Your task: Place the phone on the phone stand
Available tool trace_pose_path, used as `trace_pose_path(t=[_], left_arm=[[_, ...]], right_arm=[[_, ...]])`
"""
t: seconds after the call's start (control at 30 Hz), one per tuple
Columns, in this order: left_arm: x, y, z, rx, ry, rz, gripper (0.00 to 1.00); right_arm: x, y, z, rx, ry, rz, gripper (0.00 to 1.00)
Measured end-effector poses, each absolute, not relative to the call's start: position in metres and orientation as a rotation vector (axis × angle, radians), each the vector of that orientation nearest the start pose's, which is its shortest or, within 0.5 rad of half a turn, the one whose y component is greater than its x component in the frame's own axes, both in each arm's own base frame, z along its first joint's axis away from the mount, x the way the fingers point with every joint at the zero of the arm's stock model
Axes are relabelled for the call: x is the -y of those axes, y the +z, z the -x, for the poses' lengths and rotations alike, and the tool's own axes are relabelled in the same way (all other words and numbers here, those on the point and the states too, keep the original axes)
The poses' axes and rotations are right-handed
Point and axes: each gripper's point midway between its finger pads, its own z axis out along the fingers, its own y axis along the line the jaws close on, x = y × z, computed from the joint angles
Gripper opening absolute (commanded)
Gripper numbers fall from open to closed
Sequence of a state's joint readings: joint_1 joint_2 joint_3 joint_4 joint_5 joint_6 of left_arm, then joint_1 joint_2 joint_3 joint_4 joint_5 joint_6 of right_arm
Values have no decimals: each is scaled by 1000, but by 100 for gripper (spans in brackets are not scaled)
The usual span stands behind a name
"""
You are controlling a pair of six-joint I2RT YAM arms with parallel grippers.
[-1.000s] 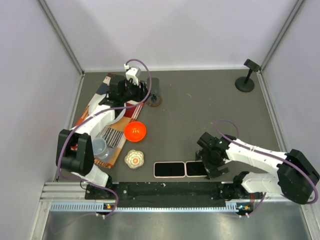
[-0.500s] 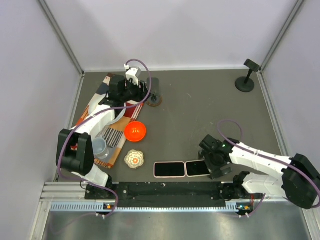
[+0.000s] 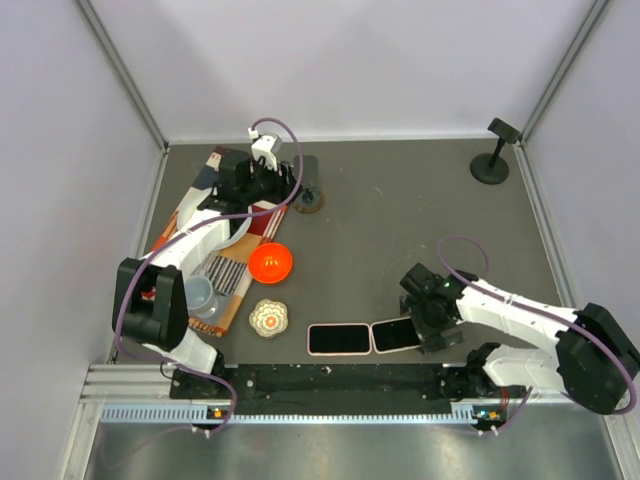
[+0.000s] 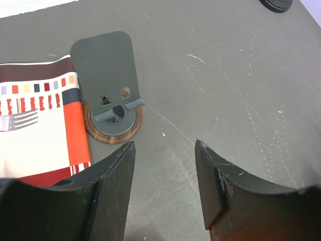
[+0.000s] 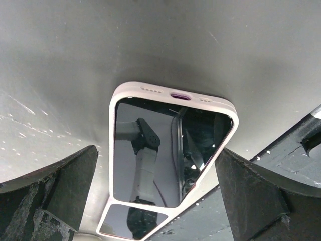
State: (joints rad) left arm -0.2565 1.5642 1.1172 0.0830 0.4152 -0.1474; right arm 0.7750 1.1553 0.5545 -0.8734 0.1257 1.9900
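at the near edge of the table (image 3: pixel 400 230), the right gripper (image 3: pixel 428 330) is sitting slightly further right than a second ago, its fingers spread wide on either side of the pale-cased phone (image 5: pixel 168 150). that phone is now lying slightly skewed, just beside a second phone (image 3: pixel 339 339). far back, the left gripper (image 4: pixel 163 186) is still hovering, fingers apart, before the grey phone stand (image 4: pixel 104 70).

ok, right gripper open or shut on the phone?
Open. The right gripper is spread wide astride the phone, which lies flat on the table.
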Motion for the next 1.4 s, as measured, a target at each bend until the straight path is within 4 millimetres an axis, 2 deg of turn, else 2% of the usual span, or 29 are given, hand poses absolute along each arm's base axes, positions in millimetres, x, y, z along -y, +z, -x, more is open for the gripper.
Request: trace_pose_path(t=[0.23, 0.37, 0.73, 0.83, 1.0, 1.1, 1.23, 1.3, 1.33, 1.4], left_arm=[[193, 205, -432, -1922, -672, -390, 59], [194, 205, -431, -1921, -680, -395, 70], [199, 206, -428, -1917, -714, -414, 71], [199, 206, -427, -1916, -718, -417, 71], [201, 207, -425, -1916, -739, -417, 71], [202, 211, -424, -1909, -753, -409, 70], [205, 220, -423, -1883, -776, -411, 70], [207, 222, -422, -1875, -786, -412, 70], [207, 222, -422, -1873, -791, -412, 69], [210, 223, -421, -1872, -801, -413, 70]], right_arm=[[-135, 16, -146, -2415, 38, -1750, 95], [-134, 15, -149, -2424, 7, -1725, 94], [-135, 13, -149, -2460, -51, -1695, 92], [-136, 12, -149, -2473, -69, -1689, 84], [-135, 12, -149, -2475, -76, -1686, 79], [-134, 12, -149, -2475, -79, -1682, 68], [-134, 12, -149, -2480, -83, -1670, 31], [-134, 12, -149, -2482, -83, -1663, 19], [-134, 12, -149, -2486, -82, -1654, 2], [-134, 12, -150, -2494, -80, -1635, 0]])
